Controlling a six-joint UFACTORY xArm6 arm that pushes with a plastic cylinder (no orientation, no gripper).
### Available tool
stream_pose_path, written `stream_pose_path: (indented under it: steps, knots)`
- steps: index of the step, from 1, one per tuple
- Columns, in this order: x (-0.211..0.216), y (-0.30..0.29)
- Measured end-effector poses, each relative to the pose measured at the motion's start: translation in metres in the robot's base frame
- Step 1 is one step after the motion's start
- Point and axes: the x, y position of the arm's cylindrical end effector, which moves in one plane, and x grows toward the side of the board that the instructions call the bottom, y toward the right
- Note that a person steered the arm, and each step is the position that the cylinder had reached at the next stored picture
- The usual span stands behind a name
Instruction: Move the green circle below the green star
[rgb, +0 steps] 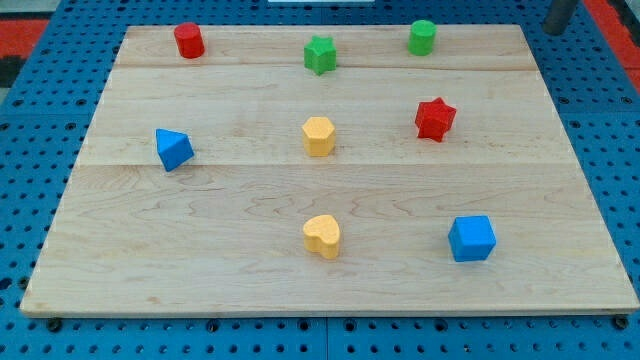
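Observation:
The green circle (422, 37) is a short green cylinder standing near the view's top edge of the wooden board (200, 250), right of centre. The green star (320, 54) sits to its left and slightly lower, about a hundred pixels away. My rod shows only as a dark stub at the view's top right corner, off the board; my tip (553, 30) is to the right of the green circle, well apart from it and touching no block.
A red cylinder (189, 41) is at the top left. A red star (435, 119) lies below the green circle. A yellow hexagon (318, 136) sits mid-board, a blue triangle (172, 149) at left, a yellow heart (322, 236) and a blue cube (472, 239) near the bottom.

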Motion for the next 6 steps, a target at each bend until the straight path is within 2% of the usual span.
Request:
stream_pose_path:
  steps: [3,4,5,6]
  knots:
    - [0.009,-0.001]
    - [0.035,0.003]
    - [0.061,-0.024]
    - [0.066,-0.026]
